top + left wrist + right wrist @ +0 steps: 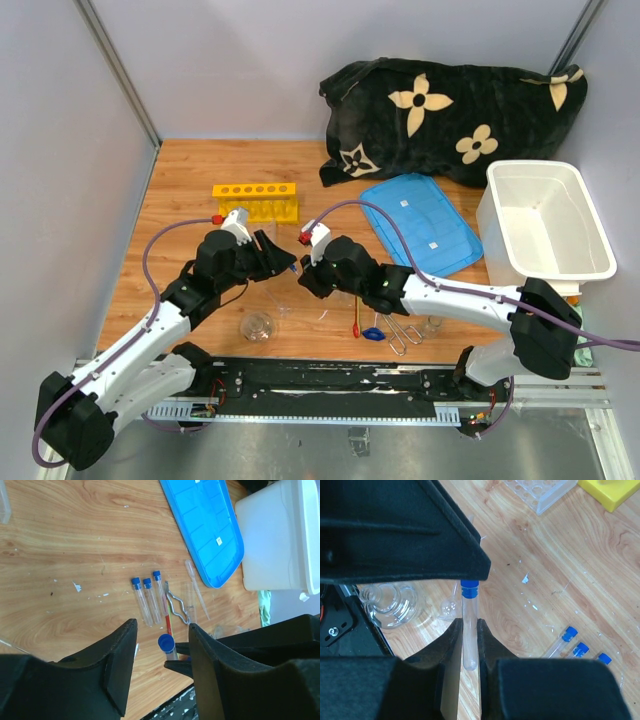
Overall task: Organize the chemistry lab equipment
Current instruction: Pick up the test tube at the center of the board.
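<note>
right gripper [469, 630] pinching blue-capped test tube [469, 607], blue tray [205, 530] bearing white stickers [218, 541]

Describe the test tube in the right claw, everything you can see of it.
The test tube is a slim clear tube with a blue cap and a rounded closed end, and it looks empty. The right claw pinches its lower body between two black fingers, holding it above the wooden table with the capped end sticking out. The open left claw flanks that capped end; whether it touches cannot be told.
</note>
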You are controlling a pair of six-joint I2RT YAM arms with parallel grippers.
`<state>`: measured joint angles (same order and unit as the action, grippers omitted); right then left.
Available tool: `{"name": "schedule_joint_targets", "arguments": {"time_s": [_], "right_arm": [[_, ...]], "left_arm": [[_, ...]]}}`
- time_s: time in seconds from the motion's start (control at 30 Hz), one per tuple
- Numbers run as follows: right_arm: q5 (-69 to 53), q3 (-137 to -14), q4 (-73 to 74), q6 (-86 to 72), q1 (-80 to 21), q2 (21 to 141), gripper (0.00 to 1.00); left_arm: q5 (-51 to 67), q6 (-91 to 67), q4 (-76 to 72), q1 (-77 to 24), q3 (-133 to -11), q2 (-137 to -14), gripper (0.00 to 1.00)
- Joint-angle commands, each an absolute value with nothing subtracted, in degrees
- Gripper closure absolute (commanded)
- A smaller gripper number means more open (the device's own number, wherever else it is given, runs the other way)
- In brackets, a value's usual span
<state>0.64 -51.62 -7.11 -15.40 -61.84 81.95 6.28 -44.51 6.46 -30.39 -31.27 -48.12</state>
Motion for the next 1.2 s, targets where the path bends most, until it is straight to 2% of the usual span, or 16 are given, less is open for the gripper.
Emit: {"name": "schedule_joint_targets", "arguments": {"time_s": [0.0,1.17], "right_arm": [[3.0,-53.91,-7.53,-14.64,-62.67,81.25,0.99],[4.75,-54.77,-7.28,-13.97,-62.67,81.12,0.99]], "left_arm": [[6.9,-45.53,4.53,-31.35,-32.19,-47.89,0.5],[9.58,-47.28,3.6,-32.15,-31.41,-47.53,0.63]]}}
